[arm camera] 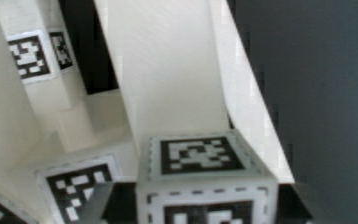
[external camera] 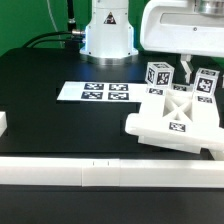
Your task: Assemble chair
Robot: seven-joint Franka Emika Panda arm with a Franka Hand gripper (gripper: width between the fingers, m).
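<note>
The chair parts stand grouped at the exterior view's right. A white slab lies flat with an X-braced panel behind it. Two tagged square posts stand upright beside the panel. My gripper comes down from above over the right-hand post. In the wrist view a tagged white post fills the space between the jaws. Dark fingertips sit tight against both of its sides, so my gripper is shut on this post. Another tagged post shows further off.
The marker board lies flat on the black table left of the parts. A long low white border rail runs along the front edge. The robot base stands at the back.
</note>
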